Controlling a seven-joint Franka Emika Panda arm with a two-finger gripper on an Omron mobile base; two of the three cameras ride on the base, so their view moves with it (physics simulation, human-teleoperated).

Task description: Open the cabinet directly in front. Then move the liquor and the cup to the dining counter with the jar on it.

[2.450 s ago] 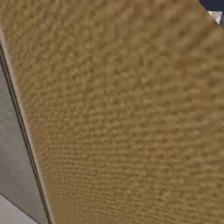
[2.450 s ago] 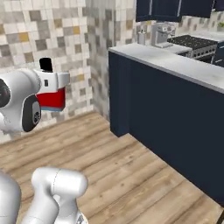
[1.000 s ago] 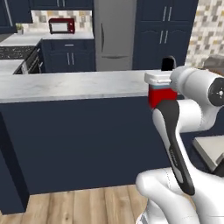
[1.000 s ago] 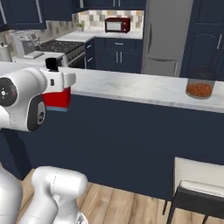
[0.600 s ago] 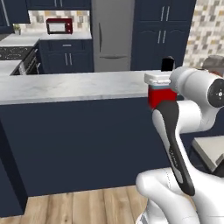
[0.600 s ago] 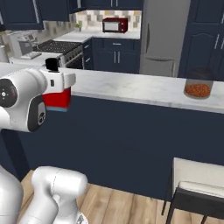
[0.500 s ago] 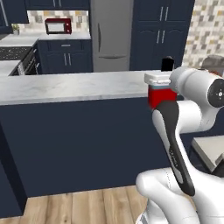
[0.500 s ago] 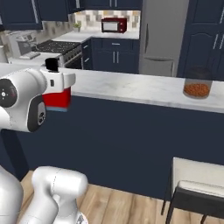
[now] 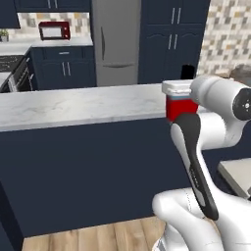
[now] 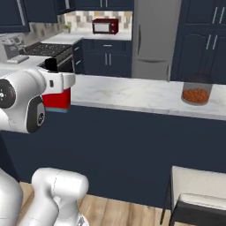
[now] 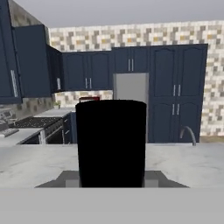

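Observation:
My gripper (image 9: 188, 100) is shut on the liquor (image 9: 177, 107), a squat bottle with a red body, pale upper part and black cap, held upright at counter height. From the right base view the liquor (image 10: 56, 100) hangs just short of the near edge of the dining counter (image 10: 132, 95). In the hand view its black cap (image 11: 111, 142) blocks the centre, with the marble top (image 11: 26, 164) beyond it. The jar (image 10: 196, 93) stands on the counter far to the right. The cabinet and the cup are out of view.
A pale chair (image 10: 194, 190) stands at the counter's navy base, lower right. Behind the counter are a steel fridge (image 9: 115, 44), a red microwave (image 10: 105, 26) and a stove (image 10: 44, 48). Wooden floor runs along the counter's foot.
The whole scene has slid slightly left in both base views, so the base has moved. The liquor sits in the gripper as before.

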